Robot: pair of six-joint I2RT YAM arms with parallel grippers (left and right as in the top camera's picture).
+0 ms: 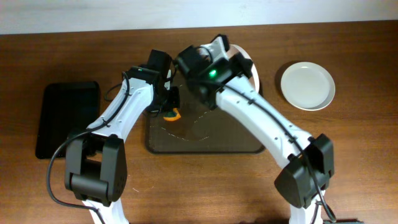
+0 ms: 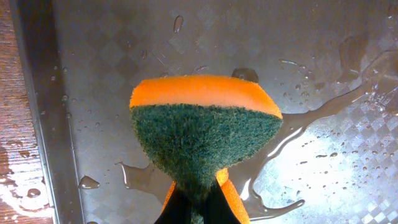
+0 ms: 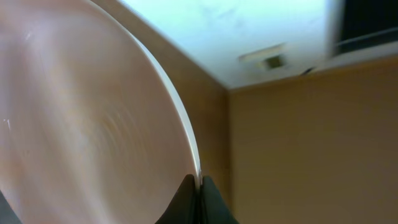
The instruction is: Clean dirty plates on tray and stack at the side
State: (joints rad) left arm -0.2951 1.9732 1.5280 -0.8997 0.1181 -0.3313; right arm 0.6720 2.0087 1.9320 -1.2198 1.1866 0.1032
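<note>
My left gripper is shut on an orange-and-green sponge over the left part of the dark brown tray. In the left wrist view the sponge sits scrub side up in the jaws above the wet tray floor. My right gripper is shut on the rim of a white plate, held tilted above the tray's far edge. In the right wrist view the plate stands on edge in the jaws. Another white plate lies on the table at the right. A third plate is not in view.
A smaller glossy black tray lies at the left of the wooden table. Water streaks and drops lie on the brown tray. Both arms cross over the tray's far half.
</note>
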